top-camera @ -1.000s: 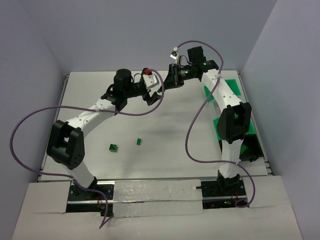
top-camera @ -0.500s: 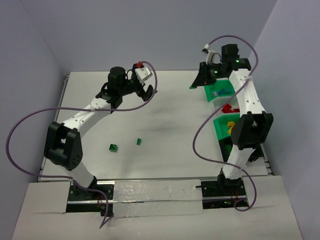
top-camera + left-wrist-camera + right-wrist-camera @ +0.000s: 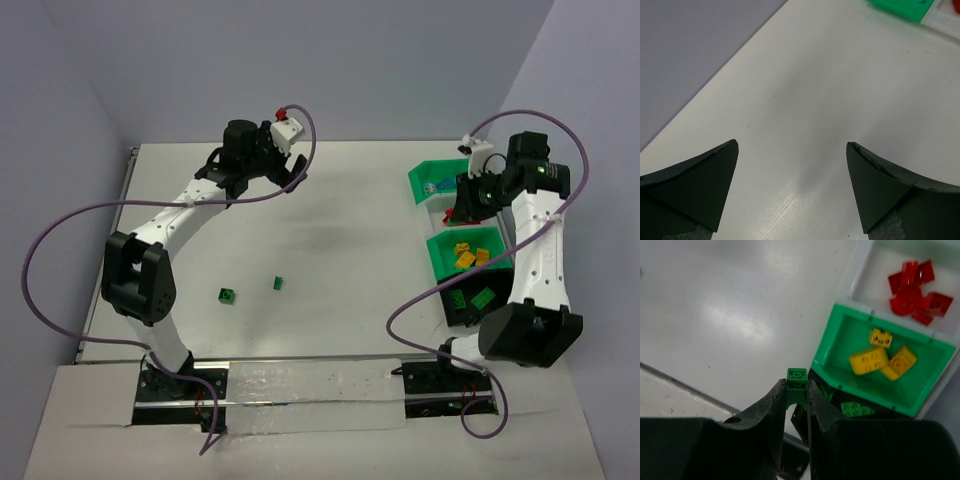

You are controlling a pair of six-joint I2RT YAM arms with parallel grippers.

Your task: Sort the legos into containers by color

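We take this to be the carry-and-drop step for one green piece. In the right wrist view, at lower centre, the right gripper (image 3: 796,392) is pinched narrow on a small green lego (image 3: 797,379), which stands up between its fingertips. Seen from overhead, that gripper hangs at the right of the frame above the row of containers. To the right of the held piece sits the green bin (image 3: 826,352) with the yellow legos (image 3: 870,360). Beyond it, at upper right, the red legos (image 3: 914,290) lie in a pale tray (image 3: 875,287). Just below the green bin, a dark bin (image 3: 452,306) already holds green bricks (image 3: 855,409). We judge the next move to be bringing the held piece over that dark bin and only then parting the fingers. The yellow bin touches it, so a loose aim could drop the piece in the wrong one. The left gripper (image 3: 791,146) is spread wide with nothing between its fingers, above bare table (image 3: 815,75) in the upper centre-left of the overhead view. Two loose green legos (image 3: 228,294) lie on the table, lower left of centre and well apart from it. They look like its next errand. We find no brand, label or legible writing anywhere; one yellow piece carries dark marks too small to read.
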